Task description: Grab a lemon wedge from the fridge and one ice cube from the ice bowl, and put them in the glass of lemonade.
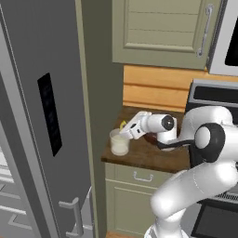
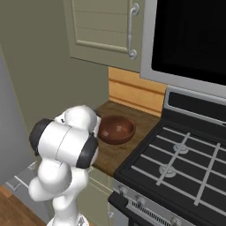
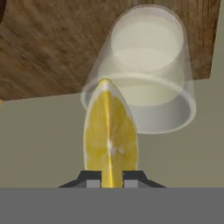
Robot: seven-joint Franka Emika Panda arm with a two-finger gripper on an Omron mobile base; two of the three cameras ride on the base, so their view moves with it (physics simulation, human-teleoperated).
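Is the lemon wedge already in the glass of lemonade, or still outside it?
Outside. The gripper holds the lemon wedge above the rim of the glass of lemonade, not in the liquid.

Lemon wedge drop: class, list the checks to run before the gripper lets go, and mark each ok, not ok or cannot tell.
1. Gripper shut on lemon wedge: ok.
2. Glass of lemonade upright on the counter: ok.
3. Glass mouth unobstructed: ok.
4. Wedge directly above the mouth: cannot tell; it hangs at the near rim.
5. Brown bowl apart from the glass: ok.
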